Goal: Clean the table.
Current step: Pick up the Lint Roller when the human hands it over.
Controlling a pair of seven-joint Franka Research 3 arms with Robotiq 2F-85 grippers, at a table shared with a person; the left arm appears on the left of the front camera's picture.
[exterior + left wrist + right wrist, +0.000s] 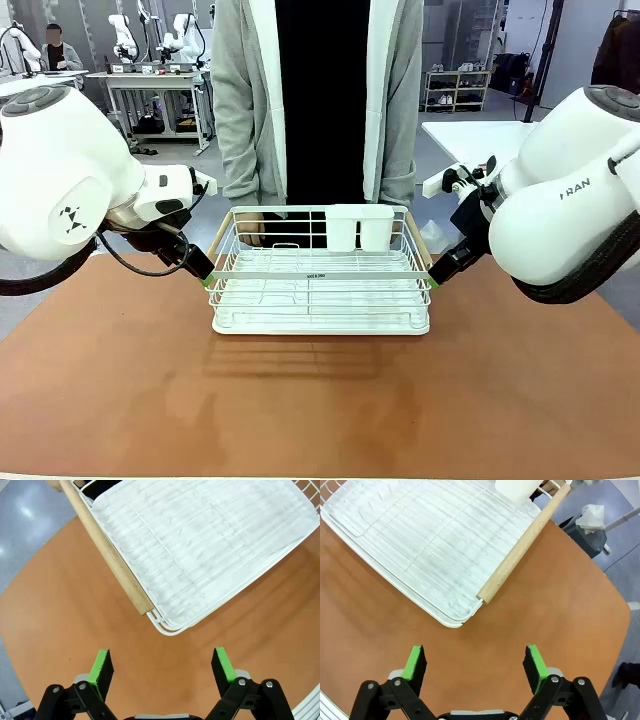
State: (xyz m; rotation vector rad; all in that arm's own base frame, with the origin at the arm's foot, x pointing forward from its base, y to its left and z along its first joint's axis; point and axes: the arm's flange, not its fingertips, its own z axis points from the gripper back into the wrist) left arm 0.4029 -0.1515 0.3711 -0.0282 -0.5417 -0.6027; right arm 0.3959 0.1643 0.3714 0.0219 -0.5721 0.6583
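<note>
The large table [320,410], with a smooth matte reddish-brown top and rounded corners, fills the foreground of the front view. A white wire dish rack [320,274] sits on it at the middle, toward the far edge. The rack has a round pale wooden handle bar [107,555] along its left side and a matching one [522,550] along its right. A white plastic utensil holder [360,228] hangs on its far rim. The left gripper [160,652] hovers over bare tabletop just beside the rack's near left corner, its green pads spread wide apart with nothing between them. The right gripper [474,649] mirrors it just off the near right corner, its jaws also wide apart and empty. Neither touches the rack. A person in a grey open cardigan [240,100] over a black top stands at the far side. One hand [250,228] is behind the rack's far left corner, though the pictures do not show whether it touches the wire.
</note>
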